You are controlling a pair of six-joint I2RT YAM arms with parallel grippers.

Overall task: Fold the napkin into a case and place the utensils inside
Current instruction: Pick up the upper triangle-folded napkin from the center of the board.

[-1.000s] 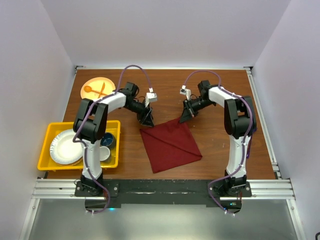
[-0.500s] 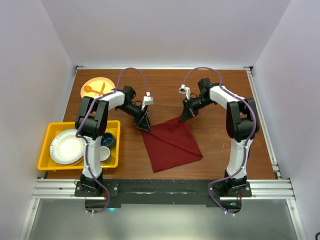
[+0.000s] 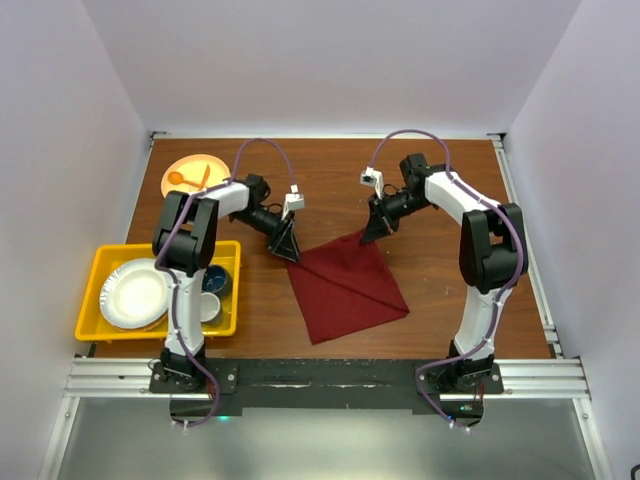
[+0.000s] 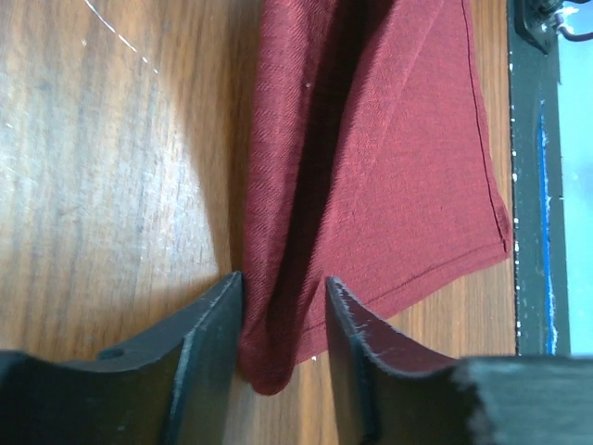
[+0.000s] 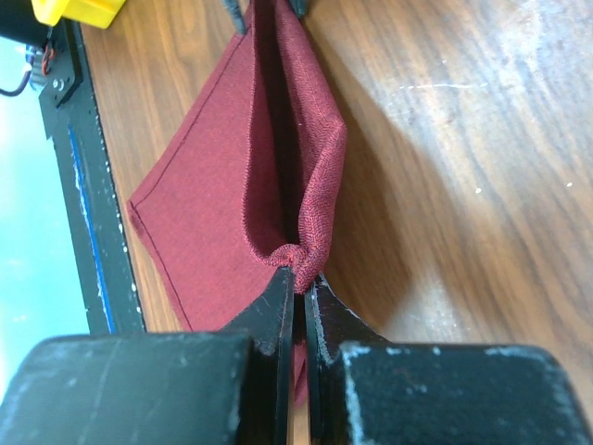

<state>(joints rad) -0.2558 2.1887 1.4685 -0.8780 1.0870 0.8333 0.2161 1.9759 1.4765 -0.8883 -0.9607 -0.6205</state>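
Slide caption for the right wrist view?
Right hand shut on a corner of the maroon napkin, cloth tented over the wooden table.

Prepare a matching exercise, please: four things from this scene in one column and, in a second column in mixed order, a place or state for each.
Column 1
1. left gripper
2. right gripper
3. yellow tray
4. orange plate

Column 2
A. holds a white plate
B. jaws shut on a corner of the napkin
C. far left corner of the table, carrying a spoon and fork
D. jaws apart, a napkin corner between them

Pairs: 1-D, 2-B, 3-A, 4-C
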